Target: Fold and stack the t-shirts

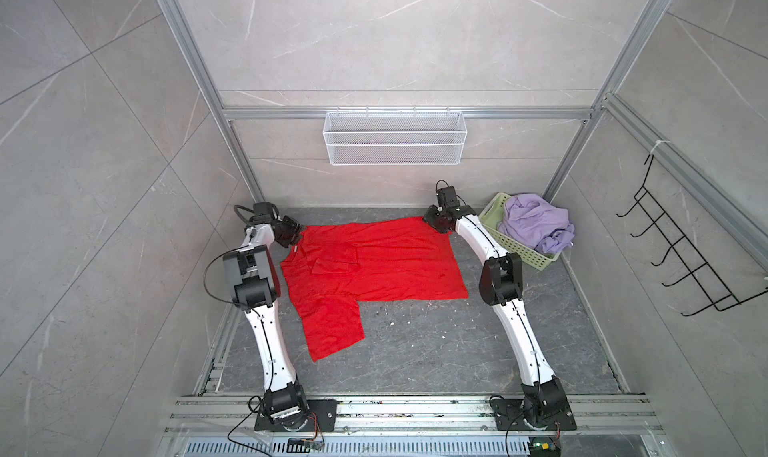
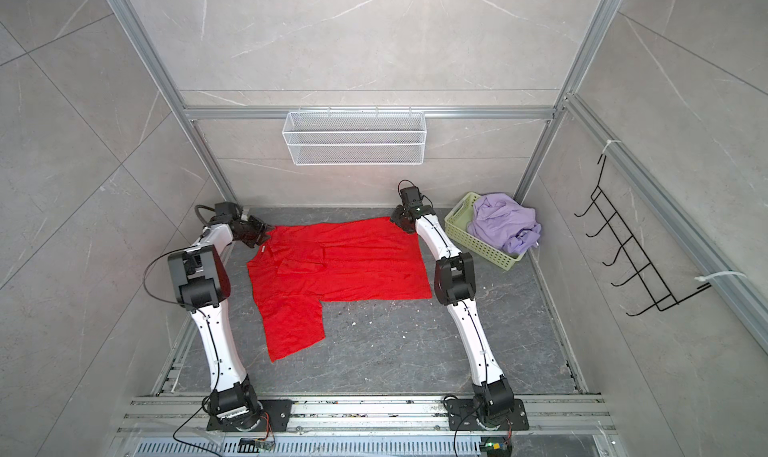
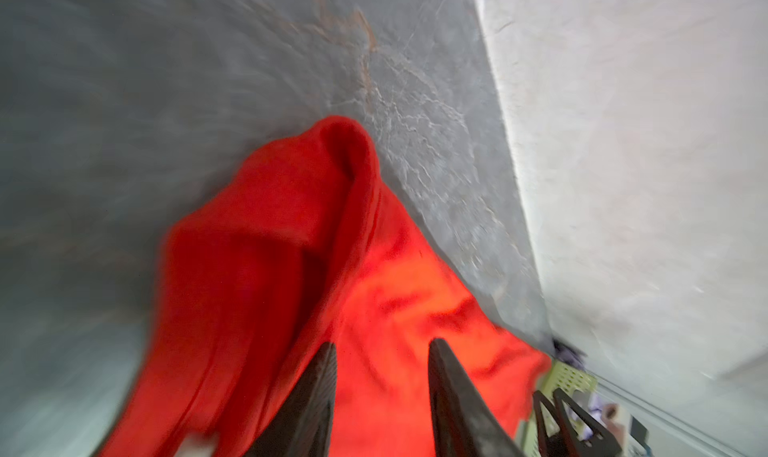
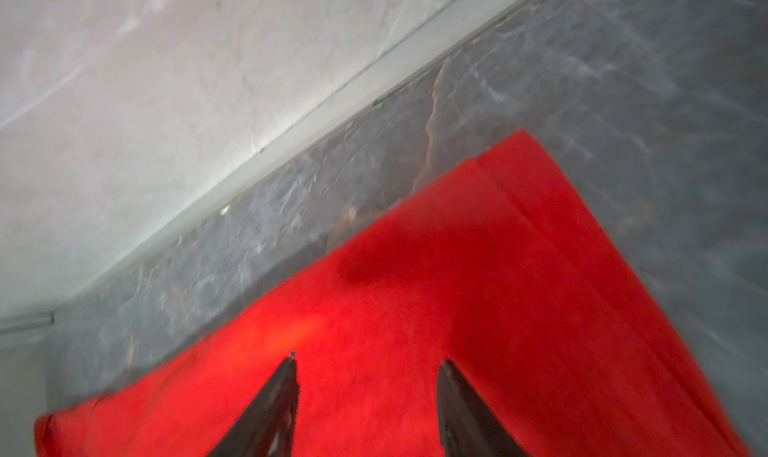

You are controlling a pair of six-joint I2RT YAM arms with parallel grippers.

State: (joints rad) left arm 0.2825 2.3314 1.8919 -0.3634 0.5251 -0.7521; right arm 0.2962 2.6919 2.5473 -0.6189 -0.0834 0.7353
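Observation:
The red t-shirt lies spread on the dark grey table, its collar side to the left, with a small white neck label. One part reaches toward the front edge. My left gripper hovers at the shirt's far left corner, jaws apart over red cloth. My right gripper is at the far right corner, jaws apart above the flat cloth. The lilac t-shirt sits crumpled in the pale green basket.
The back wall stands just behind both grippers. A white mesh basket hangs on it above the table. A black wire hook rack is fixed to the right wall. The green basket fills the far right corner beside my right arm.

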